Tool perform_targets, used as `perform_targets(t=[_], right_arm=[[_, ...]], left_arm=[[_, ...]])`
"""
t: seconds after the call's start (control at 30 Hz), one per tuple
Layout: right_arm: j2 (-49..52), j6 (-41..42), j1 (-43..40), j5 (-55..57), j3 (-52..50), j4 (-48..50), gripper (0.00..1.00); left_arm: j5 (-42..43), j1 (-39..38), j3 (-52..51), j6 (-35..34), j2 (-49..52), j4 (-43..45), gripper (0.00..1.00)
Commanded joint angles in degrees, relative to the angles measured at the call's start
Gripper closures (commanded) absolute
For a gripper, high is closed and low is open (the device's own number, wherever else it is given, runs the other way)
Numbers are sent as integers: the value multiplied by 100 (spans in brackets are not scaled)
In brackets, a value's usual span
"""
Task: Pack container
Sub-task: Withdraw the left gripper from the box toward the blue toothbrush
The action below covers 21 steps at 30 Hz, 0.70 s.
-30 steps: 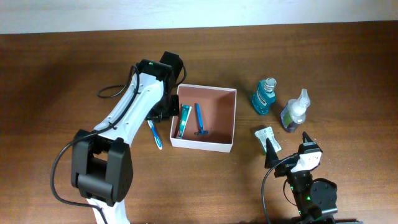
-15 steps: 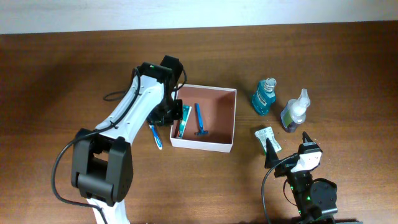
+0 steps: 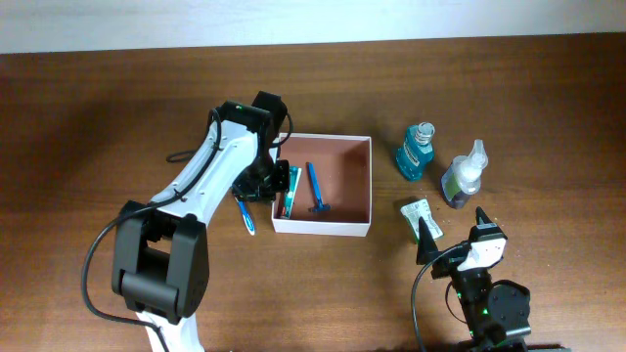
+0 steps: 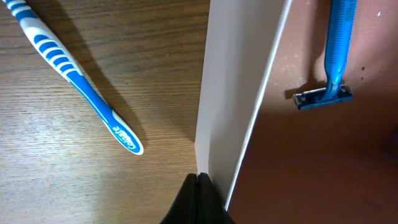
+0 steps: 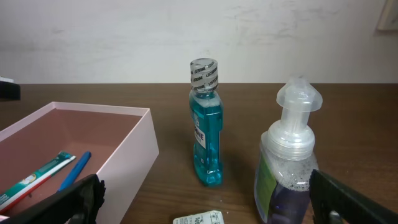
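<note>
I see one container (image 3: 354, 176) mid-table, with one razor (image 3: 314, 189) and one tube (image 3: 288, 192) inside. One toothbrush (image 3: 245, 212) lies just outside. One blue bottle (image 3: 415, 154) and one pump bottle (image 3: 461, 178) stand apart. My left gripper (image 4: 198, 186) is clenched tight at its wall; my right gripper (image 5: 208, 202) gapes wide.

container (image 3: 347, 181) right half free; toothbrush (image 3: 246, 217) lies outside its left wall

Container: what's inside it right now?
A blue razor and a teal-and-white tube-like item lie on the reddish floor of the container. The left hand overhangs its left wall, hiding a sliver of floor there.
</note>
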Motion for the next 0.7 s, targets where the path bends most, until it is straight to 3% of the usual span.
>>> perform_targets(t=[0.0, 0.67], right_arm=[[-24, 63, 33, 46, -26, -35, 2], [-24, 63, 33, 46, -26, -35, 1]], left_arm=[[190, 2, -20, 92, -35, 11, 100], [317, 2, -20, 87, -35, 15, 100]])
